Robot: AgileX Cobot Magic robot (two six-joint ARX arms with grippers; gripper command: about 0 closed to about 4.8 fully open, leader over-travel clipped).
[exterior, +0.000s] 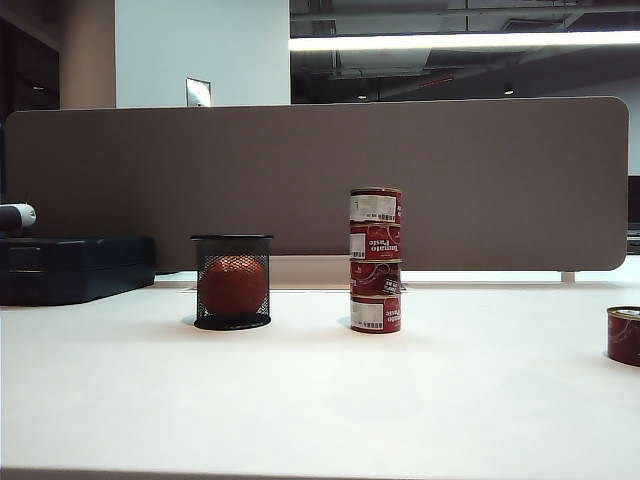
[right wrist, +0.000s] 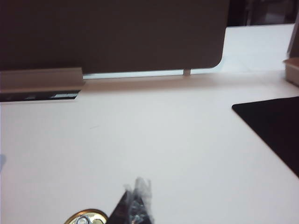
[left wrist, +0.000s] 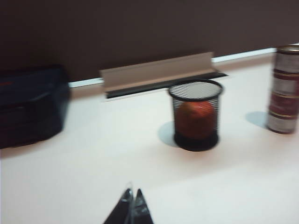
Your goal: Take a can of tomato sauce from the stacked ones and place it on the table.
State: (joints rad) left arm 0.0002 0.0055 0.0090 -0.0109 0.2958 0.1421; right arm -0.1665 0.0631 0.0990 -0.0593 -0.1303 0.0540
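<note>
Several red tins stand stacked (exterior: 375, 260) upright in the middle of the white table (exterior: 320, 410); the stack (left wrist: 283, 91) also shows blurred in the left wrist view. A single can of tomato sauce (exterior: 624, 336) stands on the table at the right edge of the exterior view. Its gold-rimmed lid (right wrist: 86, 218) shows just beside my right gripper (right wrist: 136, 186), which is almost shut. My left gripper (left wrist: 132, 192) is shut and empty, well short of the stack. Neither gripper appears in the exterior view.
A black wire-mesh cup (exterior: 232, 282) holding an orange-red ball (exterior: 232, 288) stands left of the stack. A dark blue case (exterior: 70, 268) lies at far left. The brown-grey divider panel (exterior: 320, 180) closes the back. A black mat (right wrist: 275, 126) lies in the right wrist view.
</note>
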